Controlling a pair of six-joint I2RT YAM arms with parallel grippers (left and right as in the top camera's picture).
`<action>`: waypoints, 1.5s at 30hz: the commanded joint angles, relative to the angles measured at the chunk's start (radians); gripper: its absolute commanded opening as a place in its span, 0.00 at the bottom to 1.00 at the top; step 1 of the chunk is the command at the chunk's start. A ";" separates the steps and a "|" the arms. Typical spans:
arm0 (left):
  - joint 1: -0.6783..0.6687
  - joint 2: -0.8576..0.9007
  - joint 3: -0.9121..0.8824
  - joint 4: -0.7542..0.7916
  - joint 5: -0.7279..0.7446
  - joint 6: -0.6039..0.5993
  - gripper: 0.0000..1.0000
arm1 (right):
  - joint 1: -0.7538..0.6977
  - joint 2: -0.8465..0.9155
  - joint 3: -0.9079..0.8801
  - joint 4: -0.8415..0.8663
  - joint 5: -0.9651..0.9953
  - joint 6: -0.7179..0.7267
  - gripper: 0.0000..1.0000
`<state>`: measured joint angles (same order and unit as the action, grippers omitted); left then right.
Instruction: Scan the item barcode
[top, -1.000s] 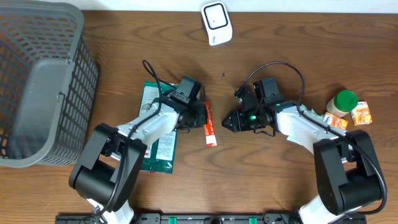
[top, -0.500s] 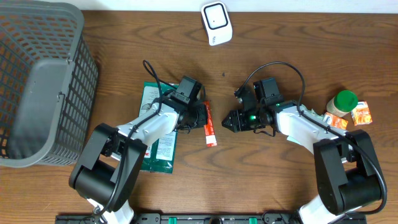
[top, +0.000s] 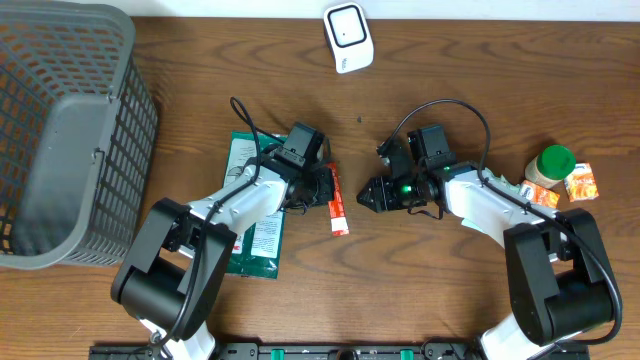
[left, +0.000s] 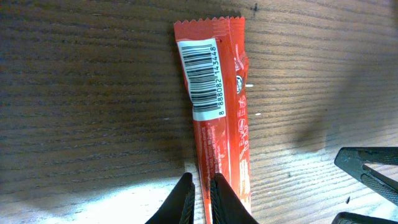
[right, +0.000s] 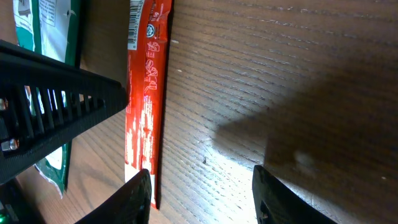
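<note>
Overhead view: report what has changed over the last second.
Nothing visibly changed. The left gripper stays shut at the sachet's edge, the right gripper stays open beside it, and the sachet lies where it did.

The red sachet is hemmed on both flanks: the closed left pincer sits at its left edge, that arm lying over the green pouch beyond, and the parted right pincer stands just right of it, a strip of bare table between. Past the sachet's far end the wood is open up to the white scanner. A grey basket stands well left of it; a green-lidded jar and orange packet well right.
</note>
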<state>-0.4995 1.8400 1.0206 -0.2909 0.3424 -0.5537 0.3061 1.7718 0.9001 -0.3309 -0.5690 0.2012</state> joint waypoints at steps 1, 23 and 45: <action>-0.004 0.031 0.023 -0.006 0.005 -0.006 0.13 | -0.003 0.009 -0.006 0.003 -0.004 -0.008 0.48; -0.022 0.090 0.017 -0.050 -0.120 -0.010 0.10 | 0.112 0.009 -0.012 0.012 -0.016 0.083 0.38; -0.022 0.090 0.013 -0.105 -0.170 -0.028 0.10 | 0.181 0.031 -0.012 0.034 0.087 0.169 0.37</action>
<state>-0.5255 1.8786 1.0649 -0.3676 0.2554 -0.5770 0.4755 1.7767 0.8963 -0.3027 -0.4969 0.3561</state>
